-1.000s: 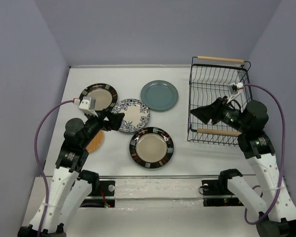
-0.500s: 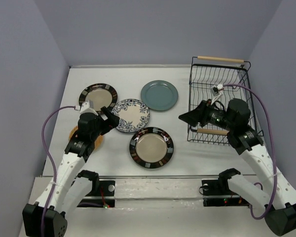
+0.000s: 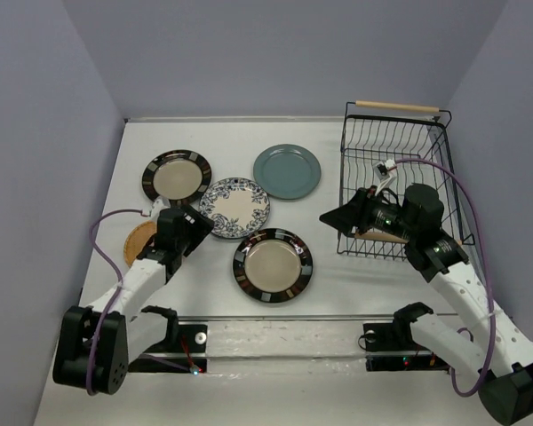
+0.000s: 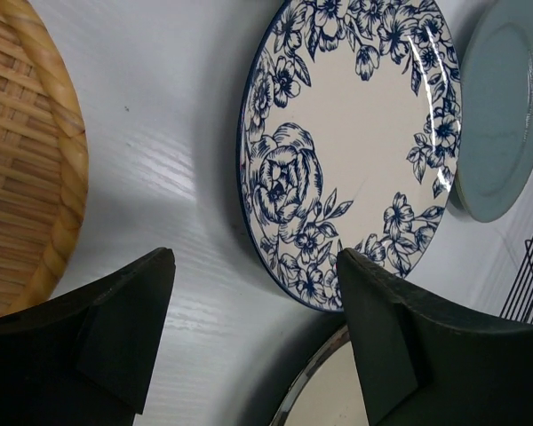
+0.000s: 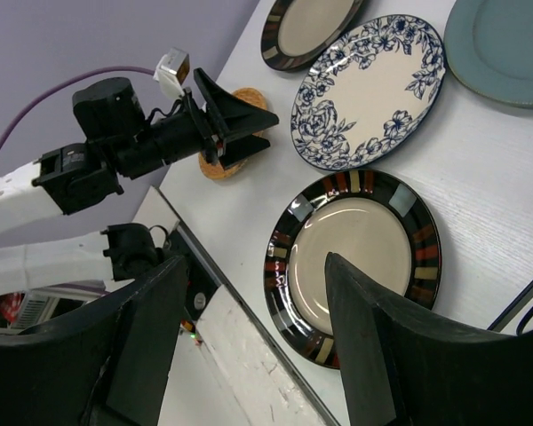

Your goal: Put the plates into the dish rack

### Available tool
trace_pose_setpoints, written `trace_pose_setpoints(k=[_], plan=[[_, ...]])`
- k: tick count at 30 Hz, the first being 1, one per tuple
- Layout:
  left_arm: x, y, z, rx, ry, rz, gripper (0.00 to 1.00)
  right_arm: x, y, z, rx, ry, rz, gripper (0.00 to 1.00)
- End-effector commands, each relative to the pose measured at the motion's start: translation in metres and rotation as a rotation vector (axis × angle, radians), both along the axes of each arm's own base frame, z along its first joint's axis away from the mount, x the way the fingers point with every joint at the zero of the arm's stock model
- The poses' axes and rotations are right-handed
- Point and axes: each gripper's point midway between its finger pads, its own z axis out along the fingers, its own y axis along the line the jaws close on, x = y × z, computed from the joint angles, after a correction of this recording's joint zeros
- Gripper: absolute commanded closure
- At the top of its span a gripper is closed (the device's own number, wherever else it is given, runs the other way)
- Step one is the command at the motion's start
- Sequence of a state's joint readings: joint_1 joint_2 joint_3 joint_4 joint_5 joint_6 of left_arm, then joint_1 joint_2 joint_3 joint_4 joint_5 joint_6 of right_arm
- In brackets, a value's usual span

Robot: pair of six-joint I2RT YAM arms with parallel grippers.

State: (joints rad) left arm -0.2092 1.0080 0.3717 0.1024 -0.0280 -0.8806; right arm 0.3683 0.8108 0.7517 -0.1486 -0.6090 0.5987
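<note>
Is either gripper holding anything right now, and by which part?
Nothing is held; the left gripper and the right gripper are both open and empty.

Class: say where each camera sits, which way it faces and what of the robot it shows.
Top external: above and behind, looking down on the white table; left arm and right arm show.
Left wrist: behind the left end effector, facing down at the white-and-blue floral round plate; fingers show.
Right wrist: behind the right end effector, facing toward the left arm; fingers show.
Shared: all see the floral plate.

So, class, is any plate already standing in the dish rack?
No, all four plates lie flat on the table, outside the dish rack.
</note>
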Motion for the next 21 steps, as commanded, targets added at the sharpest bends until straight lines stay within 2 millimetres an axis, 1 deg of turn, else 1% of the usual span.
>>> trace_pose_setpoints(k=[1, 4, 5, 6, 7, 8, 9, 10, 13, 16, 17, 18, 19, 20, 21], plan=[[0.024, -0.001, 0.004, -0.033, -0.071, 0.051, 0.17, 0.001, 0.004, 0.015, 0.024, -0.084, 0.018, 0.31], [0.031, -0.006, -0.001, -0.062, -0.067, 0.056, 0.27, 0.002, 0.005, 0.013, 0.023, -0.079, 0.021, 0.31], [0.032, -0.008, -0.006, -0.064, -0.055, 0.062, 0.28, 0.002, 0.005, 0.012, 0.021, -0.078, 0.021, 0.32], [0.035, -0.010, -0.006, -0.063, -0.062, 0.063, 0.30, 0.002, 0.005, 0.011, 0.021, -0.076, 0.021, 0.32], [0.038, -0.006, -0.009, -0.042, -0.061, 0.086, 0.30, 0.002, 0.005, 0.010, 0.020, -0.072, 0.021, 0.32], [0.040, -0.009, -0.006, -0.044, -0.069, 0.080, 0.30, 0.002, 0.004, 0.010, 0.021, -0.071, 0.018, 0.32], [0.042, -0.007, -0.012, -0.028, -0.054, 0.095, 0.31, 0.003, 0.004, 0.008, 0.019, -0.070, 0.017, 0.32], [0.046, -0.008, -0.010, -0.024, -0.064, 0.102, 0.32, 0.003, 0.004, 0.007, 0.018, -0.066, 0.013, 0.32], [0.052, -0.011, -0.012, -0.022, -0.069, 0.114, 0.39, 0.004, 0.005, 0.005, 0.021, -0.059, 0.013, 0.32], [0.057, -0.010, -0.015, -0.007, -0.081, 0.140, 0.41, 0.004, 0.004, 0.006, 0.022, -0.063, 0.010, 0.32], [0.057, -0.008, -0.017, 0.000, -0.086, 0.156, 0.45, 0.004, 0.004, 0.006, 0.023, -0.065, 0.006, 0.32], [0.057, -0.008, -0.020, 0.003, -0.084, 0.163, 0.46, 0.003, 0.003, 0.006, 0.023, -0.065, 0.005, 0.32], [0.058, -0.008, -0.018, -0.001, -0.105, 0.171, 0.56, 0.002, 0.003, 0.008, 0.025, -0.068, 0.005, 0.32], [0.059, -0.008, -0.018, -0.002, -0.113, 0.176, 0.62, 0.003, 0.003, 0.007, 0.026, -0.066, 0.003, 0.32], [0.059, -0.009, -0.017, -0.009, -0.123, 0.179, 0.75, 0.002, 0.003, 0.008, 0.027, -0.067, 0.003, 0.32]])
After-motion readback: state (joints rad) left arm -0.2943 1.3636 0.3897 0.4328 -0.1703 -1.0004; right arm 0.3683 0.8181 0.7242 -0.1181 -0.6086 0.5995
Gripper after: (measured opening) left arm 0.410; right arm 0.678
